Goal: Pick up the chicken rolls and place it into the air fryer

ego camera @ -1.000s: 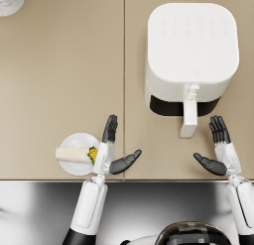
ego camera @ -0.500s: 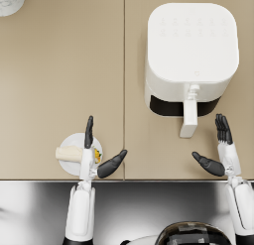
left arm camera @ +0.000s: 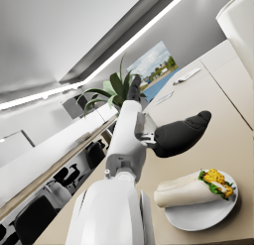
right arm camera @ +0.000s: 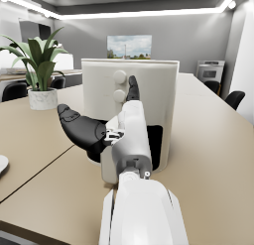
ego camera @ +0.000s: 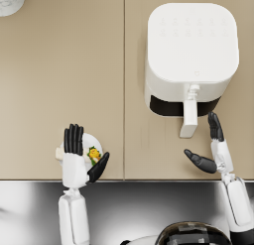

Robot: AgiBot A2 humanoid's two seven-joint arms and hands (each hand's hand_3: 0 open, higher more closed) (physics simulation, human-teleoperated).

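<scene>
- Above the plate, the left hand is being held flat, fingers spread, nothing gripped; the chicken roll is lying beneath.
- Beside the air fryer, the right hand is being held open, empty.

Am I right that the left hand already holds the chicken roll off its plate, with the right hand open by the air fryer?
Not quite: the left hand holds nothing. In the left wrist view it is open above the chicken roll, which lies on its plate. The right hand is indeed open by the air fryer.
</scene>
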